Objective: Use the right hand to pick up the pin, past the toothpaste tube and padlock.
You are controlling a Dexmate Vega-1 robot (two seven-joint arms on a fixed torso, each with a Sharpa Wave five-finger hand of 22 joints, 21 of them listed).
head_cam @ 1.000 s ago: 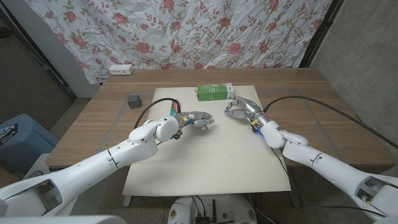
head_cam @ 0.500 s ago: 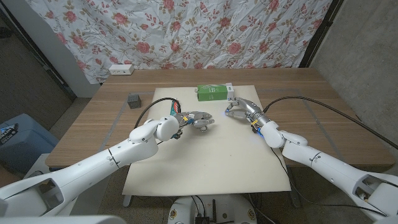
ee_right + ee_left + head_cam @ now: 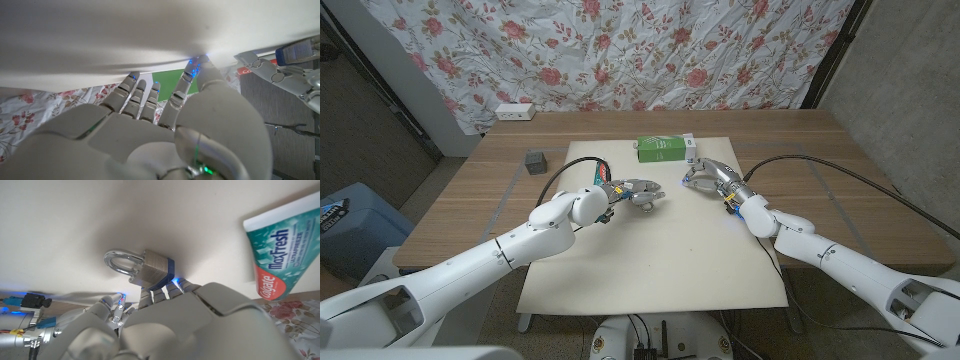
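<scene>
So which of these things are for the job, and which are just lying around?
For the job: right hand, toothpaste tube, padlock; the pin is too small to spot.
Just lying about: dark cube, white power strip, blue bin.

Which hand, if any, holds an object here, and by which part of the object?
The left hand holds nothing; the padlock is beside its fingers. Whether the right hand holds anything cannot be told.

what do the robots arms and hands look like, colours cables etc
Both arms have smooth white rounded shells. The left hand and right hand are grey, jointed metal with small blue lights at the fingertips. Black cables loop to each wrist, where small coloured connectors show.
</scene>
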